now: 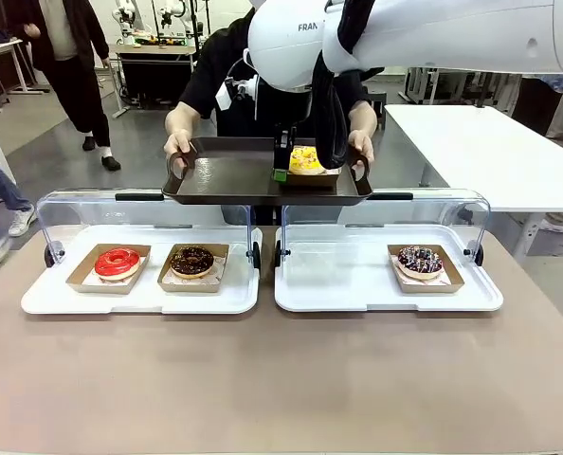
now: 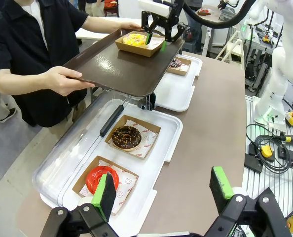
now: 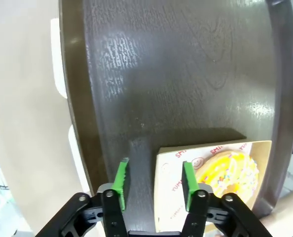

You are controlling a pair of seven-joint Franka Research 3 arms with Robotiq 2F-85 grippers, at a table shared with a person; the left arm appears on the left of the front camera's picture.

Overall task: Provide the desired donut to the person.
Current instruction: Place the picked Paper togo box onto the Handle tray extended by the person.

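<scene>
My arm reads "FRAN"; the box's red print, perhaps "SMI", is blurred. The yellow sprinkled donut sits boxed on the person's tray. My right pincer stands apart, straddling the box's wall; my left pincer gapes above the tabletop.

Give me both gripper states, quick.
Left gripper: open, empty.
Right gripper: open, astride the donut box wall, not pinching it.
Person's hands: both hold the tray.
</scene>
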